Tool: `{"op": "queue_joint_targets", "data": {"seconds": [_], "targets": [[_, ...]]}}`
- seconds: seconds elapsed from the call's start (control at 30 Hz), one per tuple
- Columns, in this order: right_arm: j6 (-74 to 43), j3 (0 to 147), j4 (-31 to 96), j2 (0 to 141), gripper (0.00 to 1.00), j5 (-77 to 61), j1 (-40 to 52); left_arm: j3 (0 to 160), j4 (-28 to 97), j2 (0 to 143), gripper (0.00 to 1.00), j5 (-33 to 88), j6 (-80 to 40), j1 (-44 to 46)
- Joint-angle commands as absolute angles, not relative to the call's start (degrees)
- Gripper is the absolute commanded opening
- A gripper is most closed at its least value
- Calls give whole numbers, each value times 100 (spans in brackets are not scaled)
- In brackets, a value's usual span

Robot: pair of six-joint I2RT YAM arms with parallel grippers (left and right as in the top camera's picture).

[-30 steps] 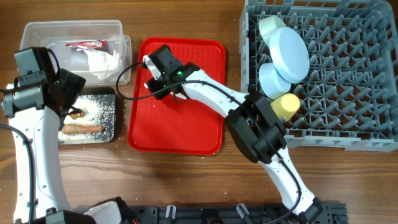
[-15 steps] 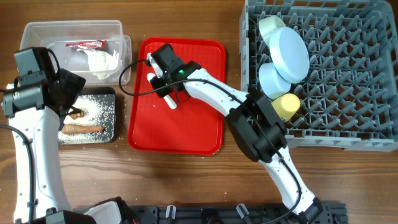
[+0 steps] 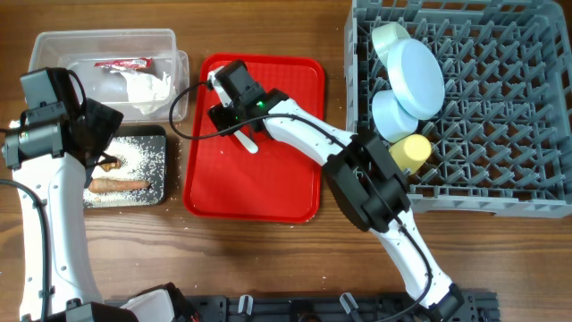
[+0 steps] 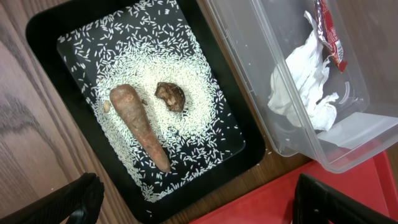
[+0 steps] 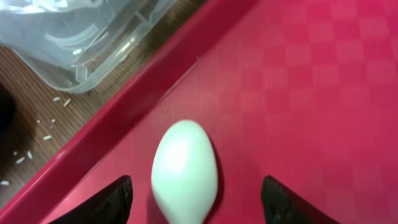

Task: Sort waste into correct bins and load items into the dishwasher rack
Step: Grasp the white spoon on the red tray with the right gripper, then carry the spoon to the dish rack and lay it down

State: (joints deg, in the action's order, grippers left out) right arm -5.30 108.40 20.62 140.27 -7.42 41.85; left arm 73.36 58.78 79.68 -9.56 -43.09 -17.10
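Observation:
The white spoon lies on the flat red tray. My right gripper hovers over it. In the right wrist view the spoon's bowl lies between the open fingers, touching neither. My left gripper is open and empty above the black tray. That tray holds the carrot, the brown lump and white crumbs. The clear tub holds the wrapper and the napkin. The rack holds the plate, two bowls and the yellow cup.
The red tray lies between the two bins and the rack. A few crumbs lie on the wood beside the black tray. The right arm stretches from the table's front edge across the rack's near-left corner.
My right gripper has shifted slightly over the red tray's far-left part, and the spoon now shows below it. The left arm has not moved.

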Motion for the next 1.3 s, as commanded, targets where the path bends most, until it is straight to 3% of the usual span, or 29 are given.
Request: {"op": "queue_joint_targets", "data": {"seconds": [0.0,0.23,0.37,0.43,0.57,0.8,0.97,1.27], "targets": [[-250,10600,2003,14582,68,-639,4200,7369,5876,7924,100,-969,-4222,-1715],[-305,10600,1931,14853,57,-644,4219,7369,5876,7924,100,-969,-4222,-1715],[-355,10602,2036,14883,35,-773,4270,7369,5876,7924,100,-969,-4219,-1715],[-443,10602,2078,14883,29,-773,4270,7369,5876,7924,100,-969,-4219,-1715],[-469,10652,2324,14866,23,-773,4265,7369,5876,7924,100,-969,-4222,-1715],[-491,10831,2904,14722,21,-773,4180,7369,5876,7924,100,-969,-4222,-1715],[-652,11008,3439,14466,4,-770,4082,7369,5876,7924,100,-969,-4222,-1715],[-812,11229,4438,13010,4,-797,3660,7369,5876,7924,100,-969,-4222,-1715]]}}
